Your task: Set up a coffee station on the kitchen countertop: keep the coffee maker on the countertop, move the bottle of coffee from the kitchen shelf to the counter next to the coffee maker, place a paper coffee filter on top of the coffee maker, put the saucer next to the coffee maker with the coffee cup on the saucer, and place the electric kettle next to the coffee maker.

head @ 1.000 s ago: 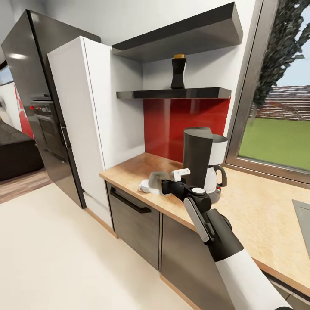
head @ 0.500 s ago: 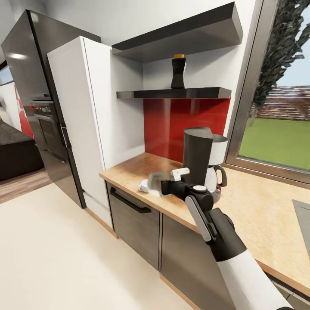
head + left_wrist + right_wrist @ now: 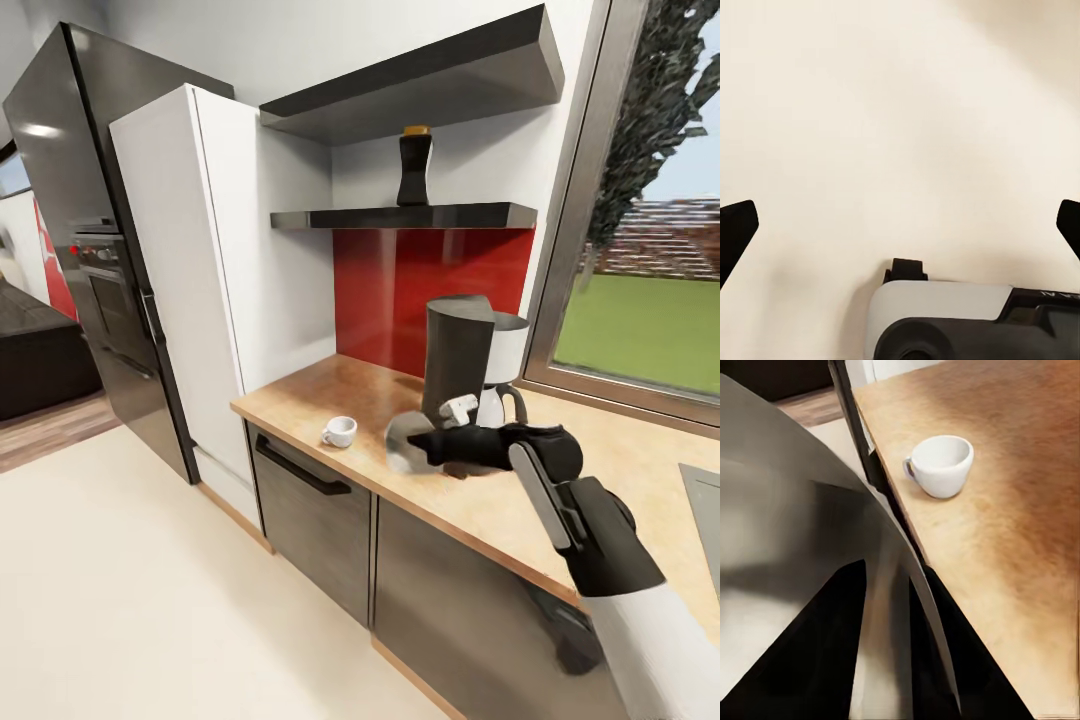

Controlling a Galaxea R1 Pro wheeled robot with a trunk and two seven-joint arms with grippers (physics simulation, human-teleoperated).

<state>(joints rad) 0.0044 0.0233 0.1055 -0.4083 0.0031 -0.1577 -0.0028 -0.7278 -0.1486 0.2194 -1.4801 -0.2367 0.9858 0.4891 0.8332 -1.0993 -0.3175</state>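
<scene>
My right gripper (image 3: 432, 450) is shut on the saucer (image 3: 404, 444), a white round plate held tilted on edge just above the kitchen countertop (image 3: 330, 385), in front of the coffee maker (image 3: 466, 368). In the right wrist view the saucer (image 3: 795, 510) looms close, with the coffee cup (image 3: 940, 465) beyond it. The coffee cup (image 3: 339, 431) stands alone on the counter, left of the saucer. The bottle of coffee (image 3: 414, 166) stands on the kitchen shelf (image 3: 400, 216). My left gripper (image 3: 900, 225) hangs open over cream floor. The electric kettle and paper coffee filter are out of view.
A white tall cabinet (image 3: 190, 280) and a dark fridge (image 3: 80, 200) stand left of the counter. A dark overhead unit (image 3: 420, 85) hangs above the shelf. A large window (image 3: 650, 250) bounds the right side. A sink corner (image 3: 705, 495) shows at the far right.
My right arm has swung right with the saucer, from over the cup to in front of the coffee maker. The cup now stands uncovered. The saucer has turned more on edge.
</scene>
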